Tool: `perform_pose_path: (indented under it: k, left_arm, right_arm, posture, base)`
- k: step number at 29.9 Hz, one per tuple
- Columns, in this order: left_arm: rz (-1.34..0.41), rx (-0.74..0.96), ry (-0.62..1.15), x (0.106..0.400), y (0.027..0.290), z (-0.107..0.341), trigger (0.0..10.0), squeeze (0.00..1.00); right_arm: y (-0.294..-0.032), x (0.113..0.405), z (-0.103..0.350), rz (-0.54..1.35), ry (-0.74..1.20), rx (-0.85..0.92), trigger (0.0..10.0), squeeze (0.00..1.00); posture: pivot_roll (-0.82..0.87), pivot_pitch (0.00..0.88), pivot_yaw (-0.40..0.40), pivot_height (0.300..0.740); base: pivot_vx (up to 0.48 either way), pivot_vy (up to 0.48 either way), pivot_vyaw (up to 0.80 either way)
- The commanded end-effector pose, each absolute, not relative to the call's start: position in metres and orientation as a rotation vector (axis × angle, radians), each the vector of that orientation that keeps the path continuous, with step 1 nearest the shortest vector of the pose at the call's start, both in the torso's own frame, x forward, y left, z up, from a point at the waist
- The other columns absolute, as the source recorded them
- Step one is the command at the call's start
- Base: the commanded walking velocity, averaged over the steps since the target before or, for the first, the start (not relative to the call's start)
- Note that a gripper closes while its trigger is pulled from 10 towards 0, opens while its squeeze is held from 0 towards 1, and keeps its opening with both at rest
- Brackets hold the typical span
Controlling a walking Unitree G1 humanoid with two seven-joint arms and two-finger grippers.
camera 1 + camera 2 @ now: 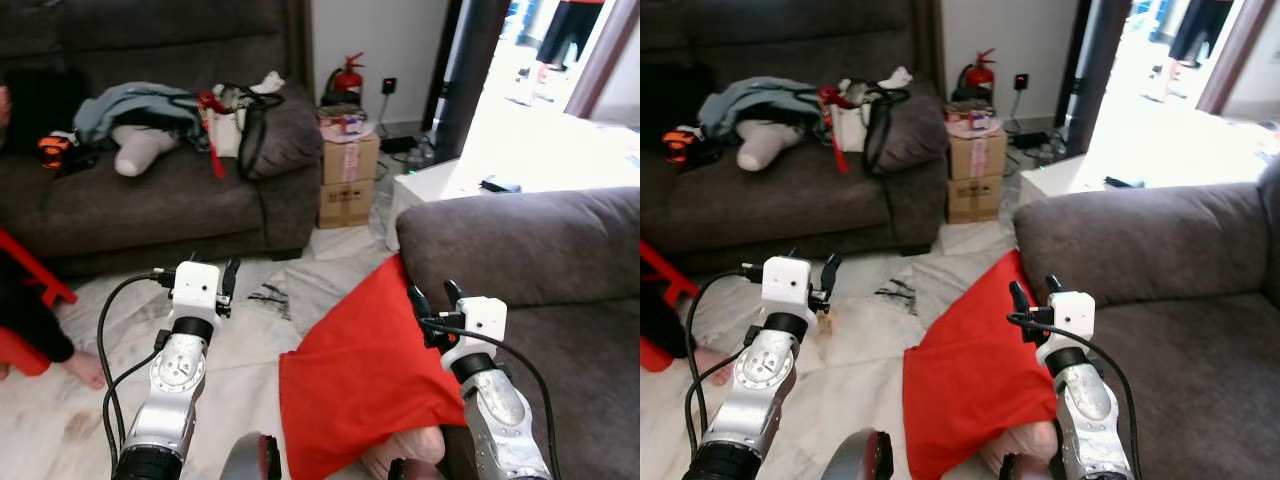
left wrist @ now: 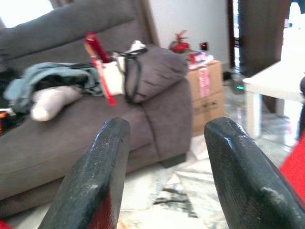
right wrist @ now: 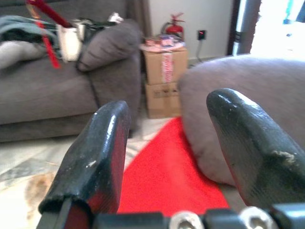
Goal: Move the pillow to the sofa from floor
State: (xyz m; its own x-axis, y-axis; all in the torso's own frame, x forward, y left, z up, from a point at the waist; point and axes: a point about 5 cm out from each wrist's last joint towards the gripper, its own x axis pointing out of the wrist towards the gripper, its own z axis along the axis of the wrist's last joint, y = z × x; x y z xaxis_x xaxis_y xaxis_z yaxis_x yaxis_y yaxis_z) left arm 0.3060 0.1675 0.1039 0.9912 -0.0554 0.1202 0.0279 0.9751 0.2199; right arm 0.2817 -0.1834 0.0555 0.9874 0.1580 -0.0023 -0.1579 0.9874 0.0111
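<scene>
Both grippers, left (image 1: 225, 278) & right (image 1: 432, 298), are held spread w/ nothing gripped, pillow (image 1: 365, 370) is seen lower centre on floor against sofa (image 1: 520, 250); slack cloth could be pinched & slip.

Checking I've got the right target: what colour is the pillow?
Plain red pillow, clearest in the left eye view.
</scene>
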Motion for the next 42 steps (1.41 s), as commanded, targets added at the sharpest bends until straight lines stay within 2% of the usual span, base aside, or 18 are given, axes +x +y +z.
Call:
perform_pose_path:
  k: [1, 10, 15, 23, 33, 42]
  left_arm:
    - [-0.041, 0.231, -0.098, 0.309, 0.172, 0.101, 10.0, 0.00]
    - [-0.034, 0.235, -0.062, 0.308, 0.177, 0.092, 10.0, 0.00]
    - [-0.033, 0.233, -0.064, 0.310, 0.176, 0.093, 10.0, 0.00]
    - [-0.035, 0.231, -0.079, 0.311, 0.175, 0.096, 10.0, 0.00]
    - [0.016, 0.175, -0.005, 0.309, 0.187, 0.082, 10.0, 0.00]
    - [-0.001, 0.172, -0.005, 0.308, 0.185, 0.080, 10.0, 0.00]
  right_arm:
    - [-0.183, 0.285, 0.056, 0.149, 0.010, 0.028, 10.0, 0.00]
    - [-0.199, 0.279, 0.032, 0.036, 0.115, 0.090, 10.0, 0.00]
    - [-0.213, 0.271, 0.006, -0.060, 0.280, 0.106, 10.0, 0.00]
    - [-0.202, 0.272, -0.009, -0.050, 0.397, 0.122, 10.0, 0.00]
    - [-0.191, 0.274, -0.010, -0.027, 0.397, 0.175, 10.0, 0.00]
    - [-0.197, 0.274, -0.005, -0.059, 0.321, 0.204, 10.0, 0.00]
  posture:
    - [-0.05, 0.000, 0.032, 0.629]
    - [-0.07, 0.000, 0.034, 0.629]
    - [-0.07, 0.018, 0.037, 0.629]
    - [-0.04, 0.058, 0.020, 0.629]
    - [-0.03, 0.076, 0.005, 0.629]
    - [-0.05, 0.068, 0.027, 0.629]
  base:
    - [0.000, 0.000, 0.00]
    - [0.000, 0.000, 0.00]
    - [0.000, 0.000, 0.00]
    - [0.000, 0.000, 0.00]
    - [0.000, 0.000, 0.00]
    - [0.000, 0.000, 0.00]
